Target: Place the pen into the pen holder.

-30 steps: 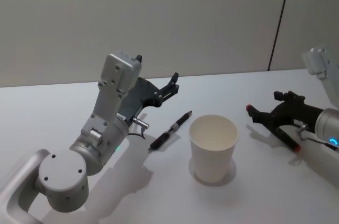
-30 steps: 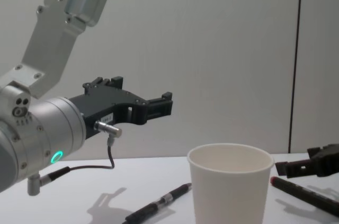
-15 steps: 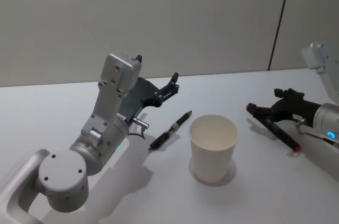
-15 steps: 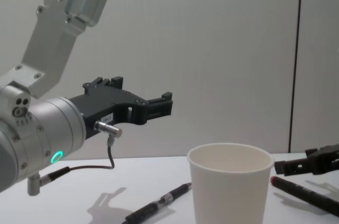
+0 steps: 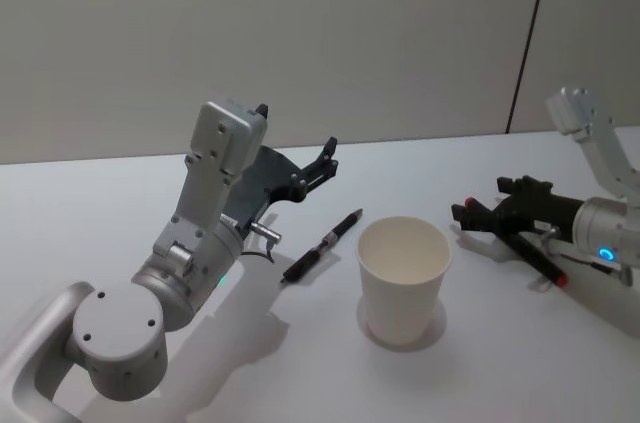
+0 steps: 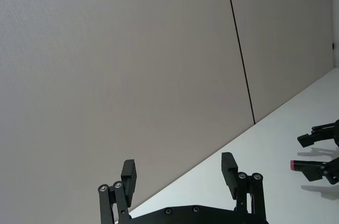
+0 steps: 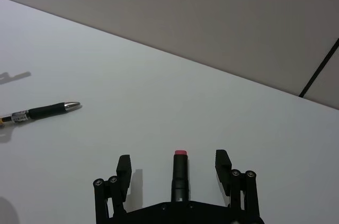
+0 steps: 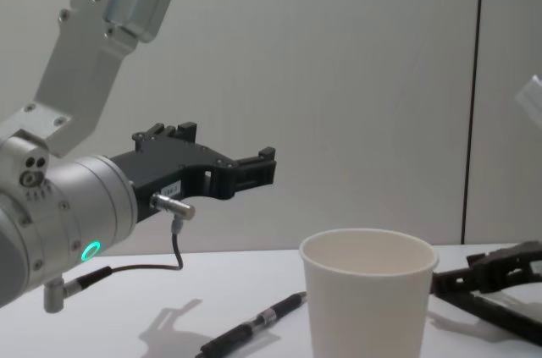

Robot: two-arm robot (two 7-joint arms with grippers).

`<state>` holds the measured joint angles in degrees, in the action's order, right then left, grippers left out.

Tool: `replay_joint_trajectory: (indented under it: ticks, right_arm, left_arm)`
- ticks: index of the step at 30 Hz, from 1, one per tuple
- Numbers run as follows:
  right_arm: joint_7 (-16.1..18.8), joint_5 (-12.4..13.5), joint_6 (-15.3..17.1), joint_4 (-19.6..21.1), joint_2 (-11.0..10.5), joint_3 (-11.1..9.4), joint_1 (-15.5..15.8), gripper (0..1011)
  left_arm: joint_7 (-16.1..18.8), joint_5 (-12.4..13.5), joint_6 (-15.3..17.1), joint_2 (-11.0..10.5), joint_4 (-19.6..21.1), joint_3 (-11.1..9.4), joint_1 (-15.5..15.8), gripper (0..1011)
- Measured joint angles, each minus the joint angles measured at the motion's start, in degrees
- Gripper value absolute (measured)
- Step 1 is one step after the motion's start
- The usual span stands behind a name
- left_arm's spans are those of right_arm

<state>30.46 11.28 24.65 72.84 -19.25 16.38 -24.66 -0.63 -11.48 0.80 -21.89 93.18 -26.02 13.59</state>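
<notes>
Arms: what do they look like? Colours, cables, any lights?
Both arms are light grey, with round joints and boxy links. The left arm has a teal light ring and a thin black cable from a silver plug. The left pincer and right pincer are black, two-fingered, screws showing.

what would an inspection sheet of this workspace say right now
surface: flat white table
job's things: plain white paper cup upright; black pen with silver tip lying left of it; black pen with red end lying right of it
clutter: nothing seen
grippers: left gripper raised off the table, jaws open; right gripper low, jaws open astride the red-ended pen
cables: thin dark cable at the left wrist
surroundings: grey wall with dark vertical seam
</notes>
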Motion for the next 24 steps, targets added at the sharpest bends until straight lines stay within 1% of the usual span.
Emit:
replay_joint_trajectory:
  ticks: [9,19,22,24]
  right_arm:
    - [0.87,-0.09,0.37,-1.48,0.51,0.70,-0.54,1001]
    - [1.06,0.35,0.36,-2.08,0.69,1.01,-0.59,1000]
    - [1.09,0.42,0.34,-2.19,0.71,1.08,-0.61,955]
    - [1.10,0.46,0.33,-2.23,0.72,1.10,-0.62,907]
  left_arm:
    - [0.00,0.00,0.00,0.00,0.00,0.00,0.00,1001]
    - [0.00,0.00,0.00,0.00,0.00,0.00,0.00,1001]
    - [0.00,0.00,0.00,0.00,0.00,0.00,0.00,1001]
    - [0.00,0.00,0.00,0.00,0.00,0.00,0.00,1001]
